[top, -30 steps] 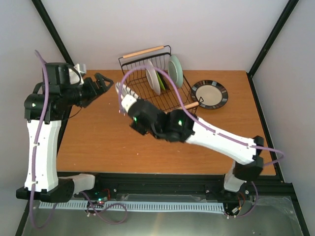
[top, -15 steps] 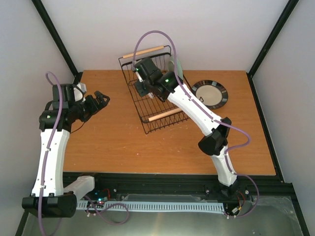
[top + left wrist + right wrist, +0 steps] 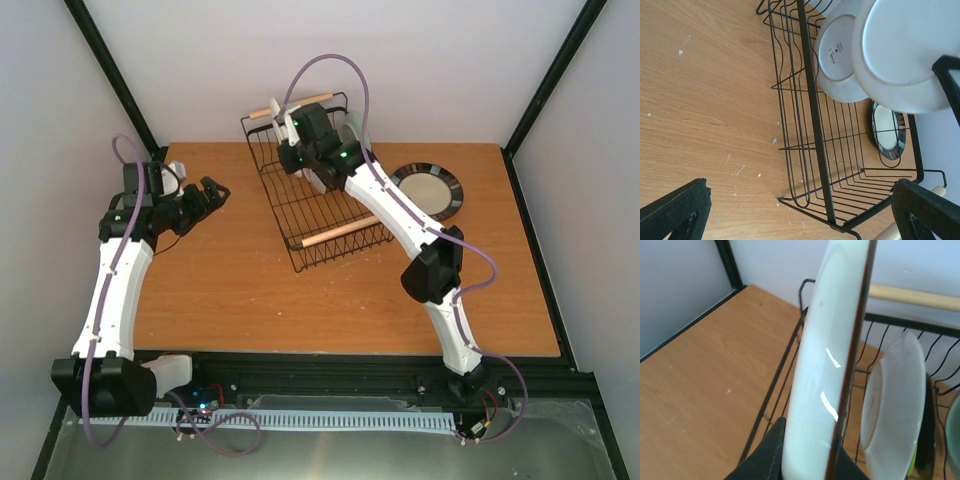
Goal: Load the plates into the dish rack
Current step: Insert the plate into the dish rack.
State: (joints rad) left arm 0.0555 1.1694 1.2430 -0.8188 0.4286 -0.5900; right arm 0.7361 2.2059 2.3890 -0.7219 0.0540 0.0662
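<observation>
Left hand (image 3: pixel 212 190) spread — right hand (image 3: pixel 297 133) clamped.

printed mark (image 3: pixel 834 48) under racked plate (image 3: pixel 840 80), illegible.

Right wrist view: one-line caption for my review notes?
Right gripper clamps a plate on edge over the dish rack, beside a white plate standing inside.

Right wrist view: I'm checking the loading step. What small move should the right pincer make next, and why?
Probably lower the gripped plate straight down. The right pincer has it on edge above the dish rack, beside a white plate already standing there; the slot beneath looks free.
</observation>
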